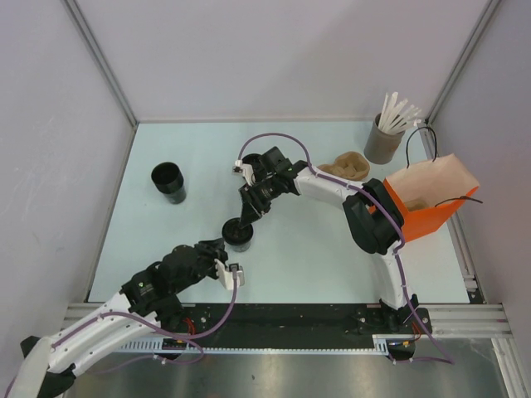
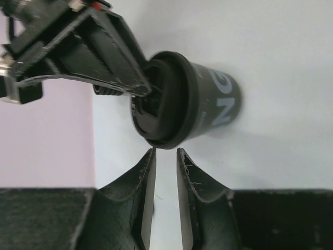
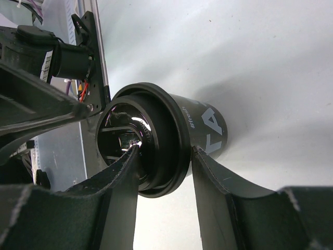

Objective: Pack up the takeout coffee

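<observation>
The takeout coffee [image 1: 238,235], a small black cup [image 2: 208,104] with white lettering and a round black lid [image 3: 166,130], stands in the middle of the table. My right gripper [image 1: 241,222] comes down on it from behind and is shut on it. In the right wrist view one finger [image 3: 125,172] presses on the lid's top and the other lies against the cup wall [image 3: 208,125] under the rim, so the right gripper [image 3: 165,148] spans the lid. My left gripper [image 2: 166,151] sits just beside the lid's edge, its jaws a narrow gap apart with only table between them. From above, the left gripper [image 1: 224,249] is at the cup's near-left side.
An orange bag [image 1: 427,207] with a brown paper top stands open at the right edge. A grey tub of white sticks [image 1: 386,141] is at the back right, with a brown pulp piece [image 1: 348,166] beside it. A lidless black cup [image 1: 168,182] stands at the left.
</observation>
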### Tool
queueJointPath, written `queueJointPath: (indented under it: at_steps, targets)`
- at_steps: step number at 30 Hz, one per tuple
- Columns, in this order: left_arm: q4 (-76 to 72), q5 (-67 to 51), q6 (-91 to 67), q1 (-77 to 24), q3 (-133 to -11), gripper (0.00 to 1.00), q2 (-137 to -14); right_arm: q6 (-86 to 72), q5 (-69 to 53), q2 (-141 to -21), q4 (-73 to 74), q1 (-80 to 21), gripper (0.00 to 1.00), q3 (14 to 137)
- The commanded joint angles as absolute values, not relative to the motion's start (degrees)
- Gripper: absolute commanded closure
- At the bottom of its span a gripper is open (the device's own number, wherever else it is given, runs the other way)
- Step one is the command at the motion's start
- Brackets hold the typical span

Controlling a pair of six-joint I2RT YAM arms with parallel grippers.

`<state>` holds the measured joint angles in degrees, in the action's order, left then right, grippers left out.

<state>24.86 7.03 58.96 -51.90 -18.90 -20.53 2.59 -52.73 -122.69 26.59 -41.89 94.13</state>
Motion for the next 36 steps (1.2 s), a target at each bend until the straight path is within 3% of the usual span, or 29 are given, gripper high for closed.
queueJointPath:
  at_steps: [1, 8, 21, 32, 36]
  targets:
    - [26.63, 6.24, 62.76, -50.71, -16.96, 0.73, -19.33, 8.79, -37.35, -128.41, 34.28, -43.86, 0.55, 89.47]
    - [24.53, 2.2, 61.28, -44.92, -17.75, 0.73, -23.8, 8.88, -37.53, -128.23, 34.45, -43.86, 0.55, 89.3]
    - [28.04, -13.1, 43.17, -25.14, -33.31, 0.68, -35.59, 9.05, -37.97, -128.41, 34.54, -43.68, 0.55, 89.12]
    - [46.55, -14.67, 21.02, -16.18, -54.92, 0.69, -55.86, 8.7, -38.85, -129.38, 34.19, -43.95, 0.55, 89.65]
    - [51.5, -25.71, 18.2, -14.24, -58.53, 0.73, -61.52, 8.88, -38.32, -128.67, 34.36, -44.03, 0.55, 89.39]
